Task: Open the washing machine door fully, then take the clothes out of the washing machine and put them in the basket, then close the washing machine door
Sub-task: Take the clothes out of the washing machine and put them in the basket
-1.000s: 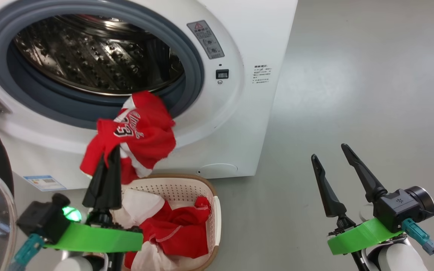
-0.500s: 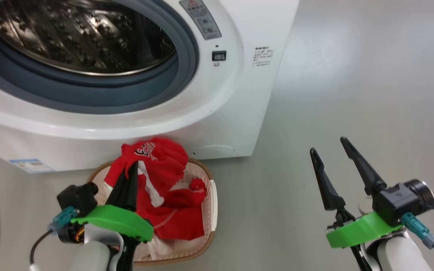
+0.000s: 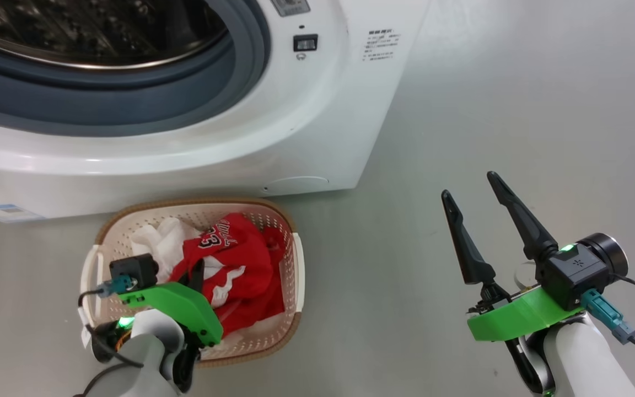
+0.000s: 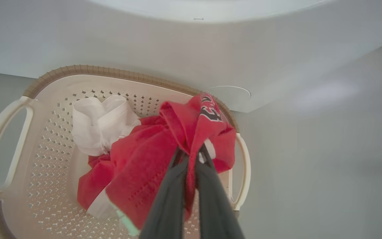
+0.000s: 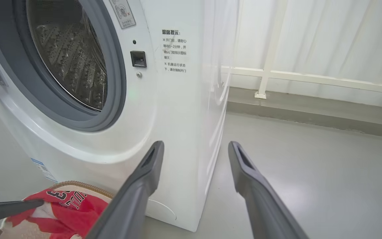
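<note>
my left hand [image 4: 191,155] is pinched shut on a fold of the red jersey [image 4: 138,159]. its two dark fingers are pressed together, with the cloth bunched between their tips. the hand sits low over the basket [image 3: 196,205], and the jersey drapes from it down onto the red fabric heaped inside. a white cloth [image 4: 98,122] lies crumpled in the basket's far left corner, touching the red.

the basket stands on the grey floor [image 3: 461,110], just in front of the washing machine [image 3: 295,138] and below its open mouth. through the grey ring i see the steel drum [image 5: 71,66].

my right hand [image 3: 467,185] is spread wide, with nothing between its fingers. it hangs over bare floor, well apart from the basket, with its fingers pointing toward the machine's right front corner.
</note>
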Motion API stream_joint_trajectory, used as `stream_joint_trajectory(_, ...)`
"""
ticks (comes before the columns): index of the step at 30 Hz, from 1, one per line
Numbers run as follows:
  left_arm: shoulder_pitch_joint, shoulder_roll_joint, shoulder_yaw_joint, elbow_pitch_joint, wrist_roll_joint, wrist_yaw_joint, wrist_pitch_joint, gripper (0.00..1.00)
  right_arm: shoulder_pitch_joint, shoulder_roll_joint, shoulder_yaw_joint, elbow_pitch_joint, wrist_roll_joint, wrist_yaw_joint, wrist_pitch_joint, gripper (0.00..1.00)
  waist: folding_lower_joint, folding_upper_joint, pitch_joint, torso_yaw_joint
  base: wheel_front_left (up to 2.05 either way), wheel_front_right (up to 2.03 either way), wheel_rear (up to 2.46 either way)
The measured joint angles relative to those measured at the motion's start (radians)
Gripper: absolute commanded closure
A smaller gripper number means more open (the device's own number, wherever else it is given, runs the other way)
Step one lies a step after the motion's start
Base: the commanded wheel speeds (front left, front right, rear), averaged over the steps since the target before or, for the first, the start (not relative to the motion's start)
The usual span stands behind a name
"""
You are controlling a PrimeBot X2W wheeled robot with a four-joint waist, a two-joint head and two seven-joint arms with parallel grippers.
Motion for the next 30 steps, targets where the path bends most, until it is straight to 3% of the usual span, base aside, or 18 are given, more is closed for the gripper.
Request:
stream_joint_trajectory(7, -0.072, -0.003, -0.045, 0.143, -0.027, 0.005, 0.072, 1.0, -0.009, 0.0, 0.023, -0.002, 0.015, 0.0, 0.0, 0.0, 0.0, 0.0, 0.063, -0.028, 0.0, 0.0, 0.0)
stream_joint_trajectory(16, -0.106, -0.001, -0.085, 0.192, -0.012, 0.063, 0.091, 1.0, -0.048, 0.0, 0.027, -0.008, 0.03, 0.0, 0.0, 0.0, 0.0, 0.0, 0.135, -0.062, 0.0, 0.0, 0.0)
stream_joint_trajectory(17, -0.106, 0.003, -0.089, 0.194, -0.007, 0.066, 0.093, 0.96, -0.049, 0.0, 0.027, -0.008, 0.033, 0.0, 0.0, 0.0, 0.0, 0.0, 0.14, -0.065, 0.0, 0.0, 0.0)
stream_joint_trajectory(19, -0.108, 0.01, -0.093, 0.199, -0.007, 0.071, 0.099, 0.69, -0.051, 0.0, 0.027, -0.007, 0.036, 0.0, 0.0, 0.0, 0.0, 0.0, 0.148, -0.07, 0.0, 0.0, 0.0)
stream_joint_trajectory(21, -0.116, 0.012, -0.095, 0.203, -0.005, 0.072, 0.077, 0.0, -0.056, 0.0, 0.027, -0.007, 0.036, 0.0, 0.0, 0.0, 0.0, 0.0, 0.153, -0.072, 0.0, 0.0, 0.0)
stream_joint_trajectory(30, -0.134, 0.007, -0.124, 0.204, 0.012, 0.043, -0.009, 0.0, -0.064, 0.0, 0.019, 0.002, 0.034, 0.0, 0.0, 0.0, 0.0, 0.0, 0.129, -0.049, 0.0, 0.0, 0.0)
